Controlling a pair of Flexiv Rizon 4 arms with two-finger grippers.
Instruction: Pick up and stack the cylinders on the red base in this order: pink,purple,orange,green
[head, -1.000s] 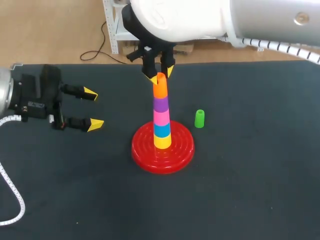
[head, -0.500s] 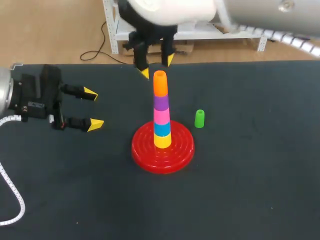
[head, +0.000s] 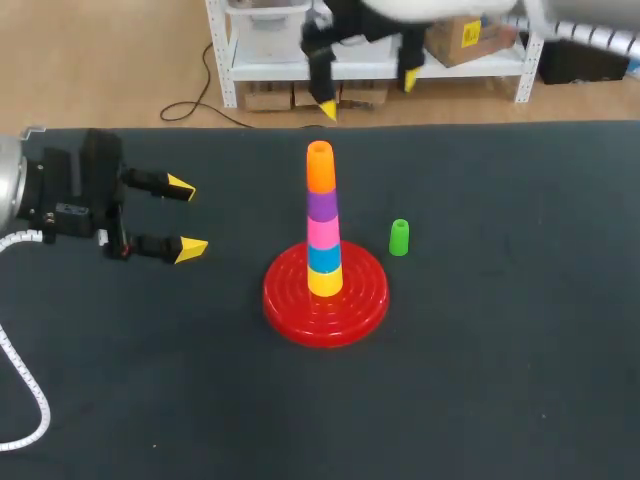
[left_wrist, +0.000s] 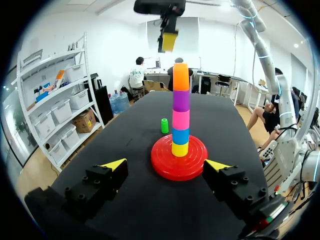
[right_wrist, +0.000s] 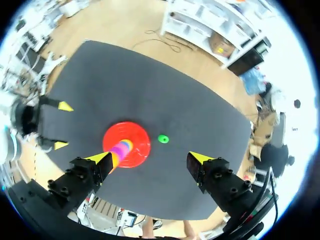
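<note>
The ring-ridged red base (head: 285, 300) carries a yellow cylinder (head: 324, 283), blue cylinder (head: 323, 259), pink cylinder (head: 322, 233), purple cylinder (head: 321, 206) and orange cylinder (head: 320, 172). At its 3 o'clock stands a green cylinder (head: 399, 238) on the black table (head: 500, 360).

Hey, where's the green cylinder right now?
In the head view, the green cylinder stands on the table just right of the red base, apart from it.

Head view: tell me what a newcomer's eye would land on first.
A tall stack of coloured plastic cylinders, orange on top, rises from the round red plastic base in the middle of the black table. A small green plastic cylinder stands alone just right of it. The right gripper hangs open high above.
</note>
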